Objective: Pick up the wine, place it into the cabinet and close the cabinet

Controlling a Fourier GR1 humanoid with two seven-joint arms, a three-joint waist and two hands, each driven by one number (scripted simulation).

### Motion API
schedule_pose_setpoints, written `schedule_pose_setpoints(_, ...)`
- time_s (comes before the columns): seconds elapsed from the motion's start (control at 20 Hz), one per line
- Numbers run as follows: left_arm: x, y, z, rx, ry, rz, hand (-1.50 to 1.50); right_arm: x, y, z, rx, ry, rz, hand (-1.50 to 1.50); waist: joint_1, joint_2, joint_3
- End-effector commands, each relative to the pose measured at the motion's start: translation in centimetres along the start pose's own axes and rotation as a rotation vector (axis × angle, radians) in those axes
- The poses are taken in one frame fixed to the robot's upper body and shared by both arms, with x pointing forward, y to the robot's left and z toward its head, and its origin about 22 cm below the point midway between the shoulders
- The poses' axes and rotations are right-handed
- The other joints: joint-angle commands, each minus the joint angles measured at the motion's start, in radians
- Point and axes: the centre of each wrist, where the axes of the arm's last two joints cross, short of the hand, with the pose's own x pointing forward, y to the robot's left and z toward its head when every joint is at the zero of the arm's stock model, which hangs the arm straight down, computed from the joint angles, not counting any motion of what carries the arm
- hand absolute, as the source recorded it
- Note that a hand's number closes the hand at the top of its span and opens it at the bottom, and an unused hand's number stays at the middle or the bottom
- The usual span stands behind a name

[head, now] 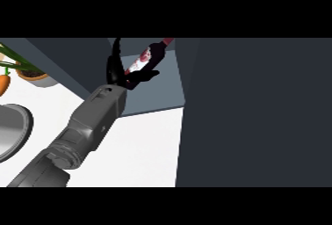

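Nearest, a grey forearm comes in from the lower left edge and runs up and to the right across the white counter. Which arm it is cannot be told for sure from this view; it enters at the left, so it reads as the left one. To its left, at the edge of the view, lies part of a round grey pot.

On the right, a large dark panel, the cabinet door, fills the view from top to bottom and hides whatever is behind it.

Farther along, the forearm ends in the black left hand, raised in front of the open cabinet. Its fingers are curled round the wine bottle, grasping it near the lower body. The bottle is dark red with a pale label and leans, its neck up and to the right, toward the top of the cabinet opening. It is off the counter, held in the air at the mouth of the cabinet, just beside the door's edge.

Farthest, at the upper left, an orange carrot and a potted plant sit on the counter, well apart from the hand.

The right hand does not show.
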Motion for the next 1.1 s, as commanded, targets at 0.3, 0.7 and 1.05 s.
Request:
schedule_pose_setpoints(0.3, 0.6, 2.0, -1.5, -0.273, -0.171, 0.271, -1.50, 0.4, -0.1, 0.9, -0.056, -0.011, -0.011, -1.50, 0.071, -0.035, 0.006)
schedule_pose_setpoints(0.7, 3.8, -0.4, -1.2, -0.410, -0.238, 0.550, -1.50, 1.1, -0.2, 0.5, -0.092, 0.037, -0.003, -1.50, 0.133, -0.062, 0.009)
schedule_pose_setpoints(1.05, 3.3, -2.9, 1.7, -0.521, -0.223, 0.557, -1.50, 2.0, -0.3, 1.6, -0.140, 0.060, 0.018, -1.50, 0.171, -0.079, 0.010)
